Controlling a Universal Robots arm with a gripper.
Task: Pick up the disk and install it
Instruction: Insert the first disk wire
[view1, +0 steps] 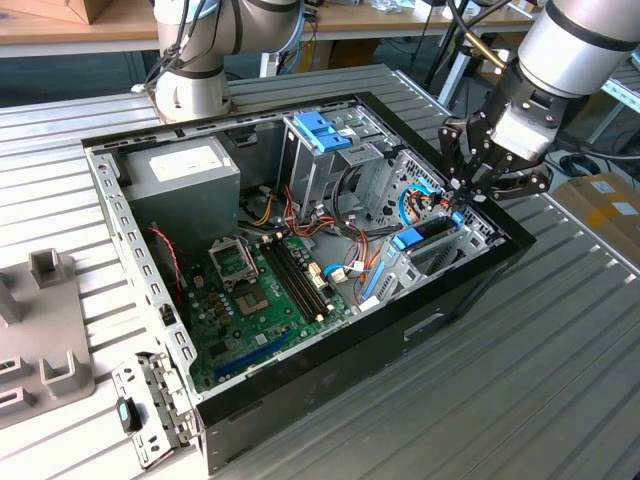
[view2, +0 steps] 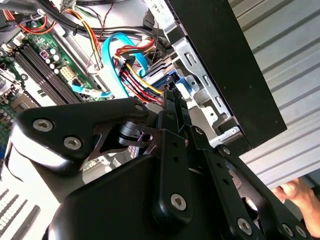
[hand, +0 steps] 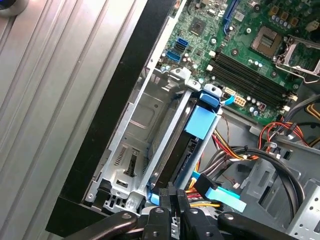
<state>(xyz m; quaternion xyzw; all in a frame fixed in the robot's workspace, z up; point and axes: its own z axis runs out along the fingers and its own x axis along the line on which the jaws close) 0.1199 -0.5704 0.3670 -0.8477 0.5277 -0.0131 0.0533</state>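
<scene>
exterior: high, angled down on open computer case (view1: 300, 250) | both wrist views: close above its drive bay (hand: 150, 145)

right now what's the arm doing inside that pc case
A robot arm has its gripper lowered into the corner of an open computer case, at the drive bay near the exterior view's right. The disk with its blue frame stands on edge in the bay beside an unfilled slot. The gripper sits at the disk's cable end; it does not grip the disk itself, and whether it grips anything else there cannot be told.

The disk (hand: 192, 142), blue-framed, stands on edge, seated in the case's drive bay (hand: 145, 145).
</scene>
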